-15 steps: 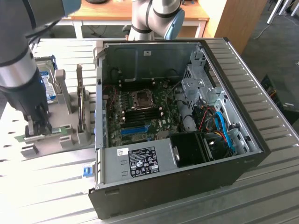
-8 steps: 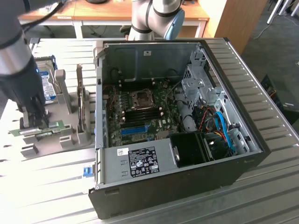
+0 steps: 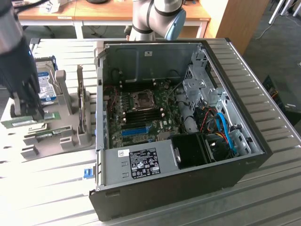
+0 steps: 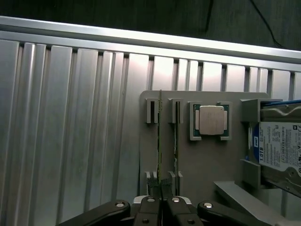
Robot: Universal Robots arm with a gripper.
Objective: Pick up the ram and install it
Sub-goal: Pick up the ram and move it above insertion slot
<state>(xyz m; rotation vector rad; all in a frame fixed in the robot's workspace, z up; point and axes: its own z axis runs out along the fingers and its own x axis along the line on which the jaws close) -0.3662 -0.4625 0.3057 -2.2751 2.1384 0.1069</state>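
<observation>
Now: gripper (image 3: 29, 112) low over holder (image 3: 70, 136) at exterior view's left, well apart from open case (image 3: 188, 179). Fingers pressed together, pinching ram (image 4: 160, 141) by its edge. Ram stands on edge, in line with holder's outermost slot brackets; cannot tell whether lifted clear. Twin stick (image 4: 175, 141) just beside, parallel, in next slot. Processor (image 4: 210, 120) next along holder, then hard drive (image 4: 277, 146). Case lies on slatted table (image 3: 47, 188), to exterior view's right of holder. Motherboard (image 3: 141, 117) exposed, blue slot (image 3: 134, 131) on near side.
</observation>
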